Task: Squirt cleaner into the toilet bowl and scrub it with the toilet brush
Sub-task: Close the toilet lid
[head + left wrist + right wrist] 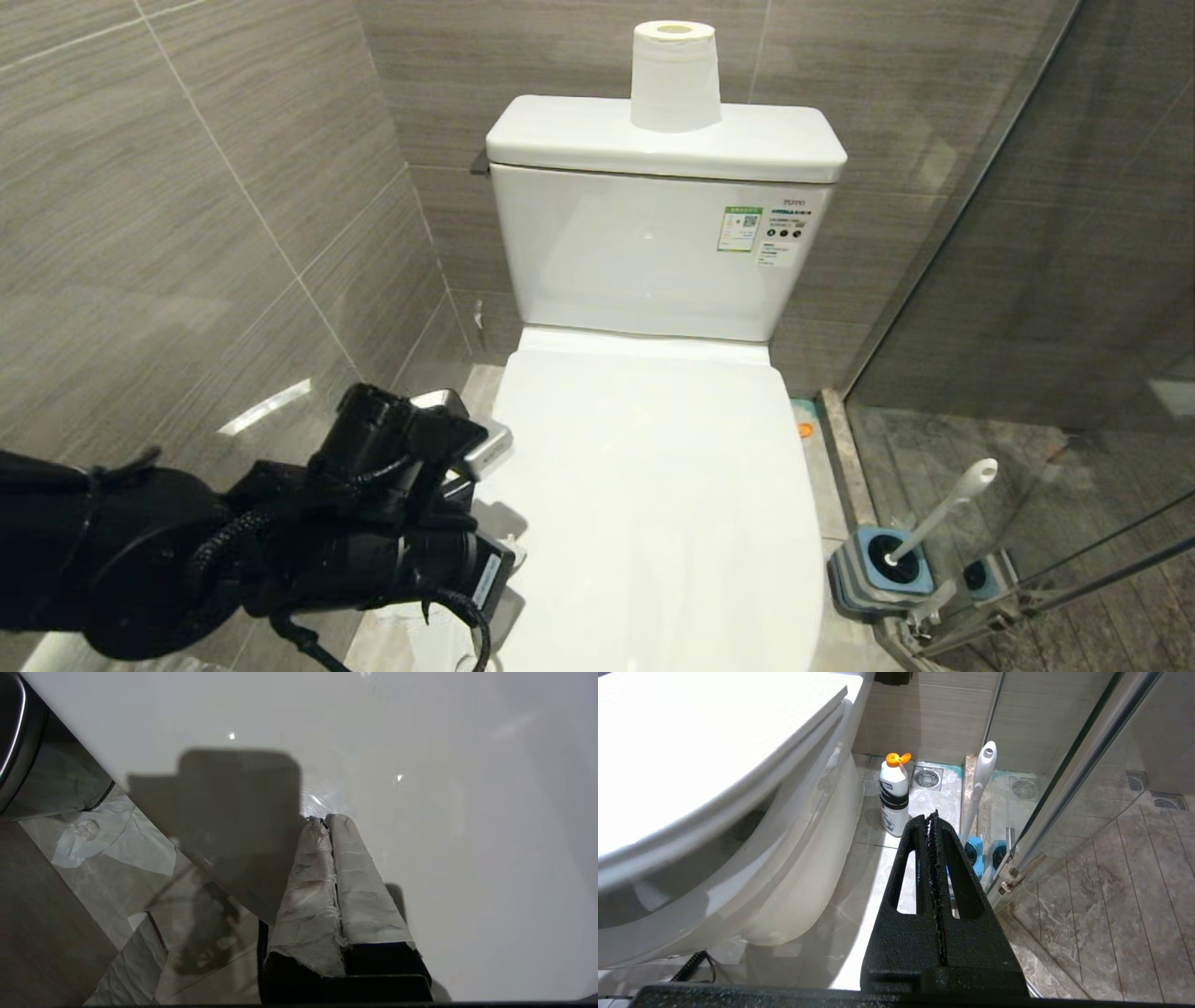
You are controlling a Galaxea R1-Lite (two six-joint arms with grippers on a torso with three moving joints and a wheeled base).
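The toilet bowl is covered by its shut white lid (653, 485); the bowl's outer side (798, 877) shows in the right wrist view. My left arm (373, 523) reaches over the lid's left edge. My left gripper (324, 820) is shut and holds nothing, its tape-wrapped tips right at the lid's surface (420, 765). The cleaner (894, 798), white with an orange cap, stands on the floor right of the toilet. The toilet brush (943, 509) (981, 784) leans in its blue-grey holder (882, 565). My right gripper (933, 814) hangs shut and empty, short of both.
A paper roll (674, 75) stands on the cistern. A steel waste bin (485, 448) sits between the toilet and the tiled left wall. A glass shower door (1027, 280) closes off the right side. A floor drain (927, 777) lies behind the cleaner.
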